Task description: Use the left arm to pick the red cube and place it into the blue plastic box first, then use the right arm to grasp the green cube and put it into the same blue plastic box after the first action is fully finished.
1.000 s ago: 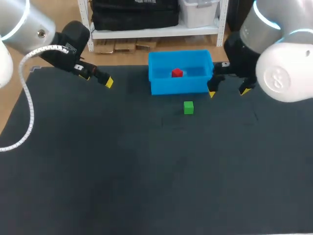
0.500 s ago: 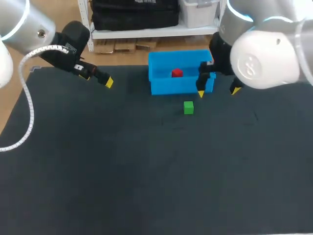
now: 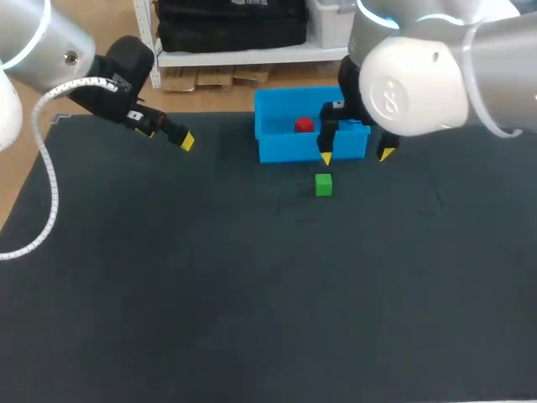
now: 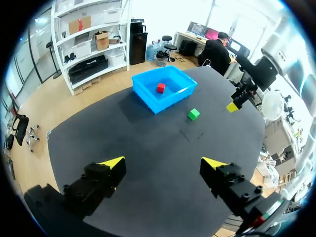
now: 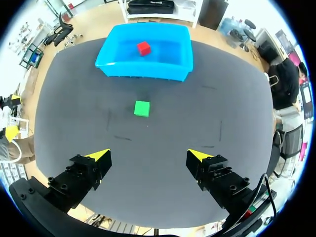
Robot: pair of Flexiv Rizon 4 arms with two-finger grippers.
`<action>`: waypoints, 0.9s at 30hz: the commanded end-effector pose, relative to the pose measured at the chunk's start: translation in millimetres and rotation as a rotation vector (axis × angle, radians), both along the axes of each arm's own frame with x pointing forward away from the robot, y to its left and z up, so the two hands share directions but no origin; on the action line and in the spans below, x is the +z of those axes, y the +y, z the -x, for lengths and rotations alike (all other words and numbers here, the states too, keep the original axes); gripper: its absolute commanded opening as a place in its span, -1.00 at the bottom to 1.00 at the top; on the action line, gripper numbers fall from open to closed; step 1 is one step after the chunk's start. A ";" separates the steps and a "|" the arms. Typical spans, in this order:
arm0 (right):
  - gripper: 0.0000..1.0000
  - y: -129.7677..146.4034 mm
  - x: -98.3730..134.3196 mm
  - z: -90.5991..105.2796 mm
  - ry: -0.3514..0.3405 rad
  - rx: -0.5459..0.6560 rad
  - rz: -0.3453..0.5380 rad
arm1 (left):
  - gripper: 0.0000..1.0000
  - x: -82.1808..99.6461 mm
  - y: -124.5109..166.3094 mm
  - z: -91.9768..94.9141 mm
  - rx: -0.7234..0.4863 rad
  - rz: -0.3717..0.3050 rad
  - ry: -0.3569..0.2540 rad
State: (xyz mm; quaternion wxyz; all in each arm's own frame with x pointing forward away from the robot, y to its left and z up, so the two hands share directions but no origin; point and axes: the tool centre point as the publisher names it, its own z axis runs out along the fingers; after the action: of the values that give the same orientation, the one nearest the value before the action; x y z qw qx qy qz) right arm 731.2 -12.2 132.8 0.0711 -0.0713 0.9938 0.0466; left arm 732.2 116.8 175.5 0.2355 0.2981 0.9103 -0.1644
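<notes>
Both cubes show: red cube (image 3: 304, 125) inside the blue plastic box (image 3: 277, 149), upper centre; green cube (image 3: 324, 185) on the worktop (image 3: 252, 294) just below, nearest the right fingers (image 3: 325, 157), open and empty like the left fingers (image 3: 185, 141).

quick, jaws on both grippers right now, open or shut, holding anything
left gripper: open, holding nothing.
right gripper: open, holding nothing; the green cube lies on the table ahead of it.
</notes>
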 end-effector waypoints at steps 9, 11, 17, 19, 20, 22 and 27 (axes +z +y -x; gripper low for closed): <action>1.00 20.2 -6.0 -8.5 0.048 -0.024 0.024 | 1.00 -0.3 0.5 0.5 0.000 0.002 -0.002; 1.00 21.4 -6.7 -9.1 0.051 -0.027 0.024 | 1.00 -0.3 0.5 0.5 0.000 0.002 -0.002; 1.00 25.2 -8.9 -12.0 0.055 -0.030 0.018 | 1.00 -0.3 0.5 0.5 0.000 0.002 -0.002; 1.00 26.1 -11.1 -14.4 0.056 -0.032 0.017 | 1.00 -0.3 0.5 0.5 0.000 0.002 -0.002; 1.00 26.6 -11.9 -15.1 0.058 -0.032 0.017 | 1.00 -0.3 0.5 0.5 0.000 0.002 -0.002; 1.00 27.6 -14.9 -17.0 0.062 -0.031 0.015 | 1.00 -0.3 0.5 0.5 0.000 0.002 -0.002; 1.00 28.5 -23.8 -21.8 0.080 -0.034 0.020 | 1.00 -0.3 0.5 0.5 0.000 0.002 -0.002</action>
State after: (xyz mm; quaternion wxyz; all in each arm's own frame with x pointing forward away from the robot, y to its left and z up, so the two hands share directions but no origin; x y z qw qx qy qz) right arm 745.4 13.0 112.8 0.0386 -0.0529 0.9971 0.0400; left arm 732.2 116.8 175.5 0.2355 0.2981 0.9103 -0.1644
